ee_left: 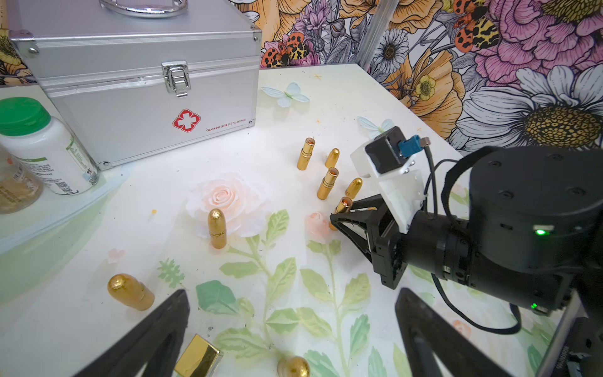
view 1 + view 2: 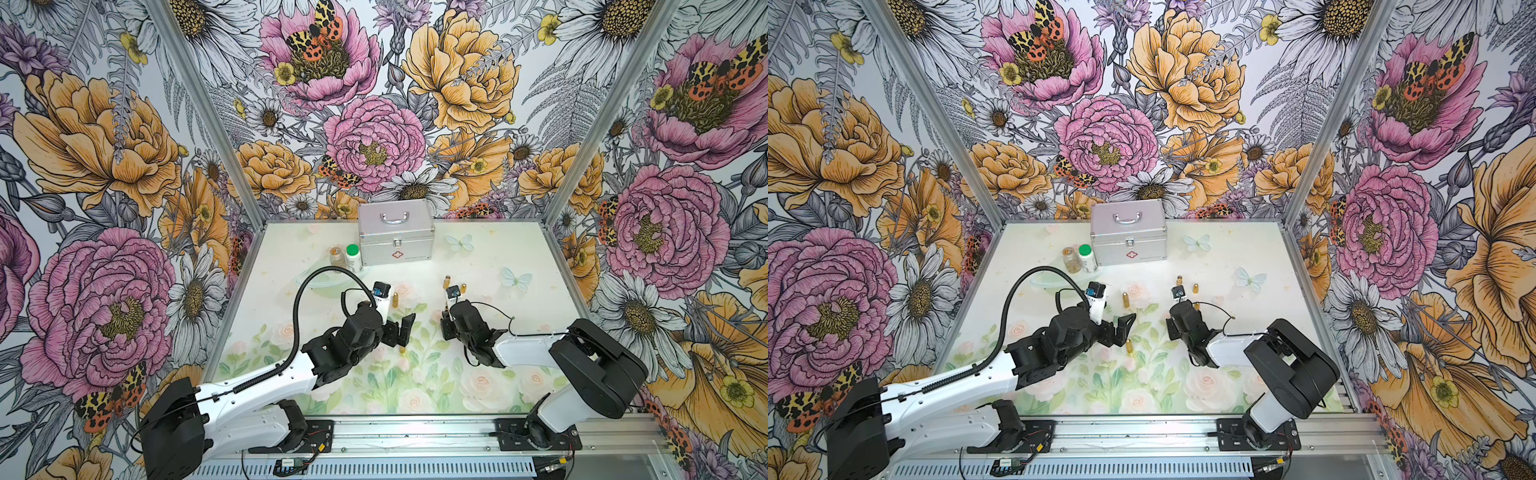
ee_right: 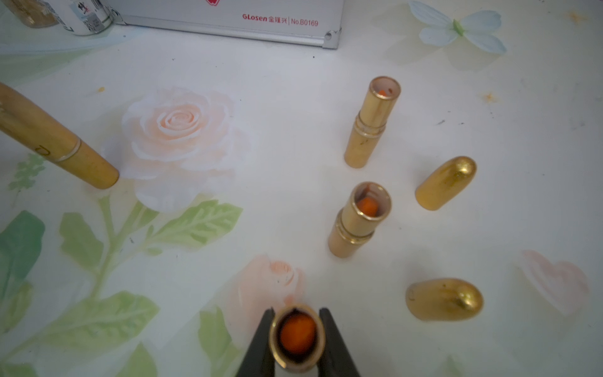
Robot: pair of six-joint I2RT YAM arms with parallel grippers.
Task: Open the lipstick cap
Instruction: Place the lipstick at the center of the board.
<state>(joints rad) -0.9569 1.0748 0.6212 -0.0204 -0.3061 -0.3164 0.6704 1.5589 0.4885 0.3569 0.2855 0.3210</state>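
I'm seeing the gold lipstick tube (image 3: 297,339) sitting uncapped, orange stick showing, a gold cap (image 3: 443,298) resting near it.

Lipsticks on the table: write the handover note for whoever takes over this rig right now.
Right pincer: shut on the held lipstick, which is uncapped with its orange stick showing.
Left pincer: open and empty.
Done: the far open lipstick and the middle open lipstick stand uncapped, with the far cap and the near cap loose beside them.
Left: the capped lipstick stands alone, nearer the left pincer. The gold lipstick beside that pincer looks capped too. Probably set the held one down first.
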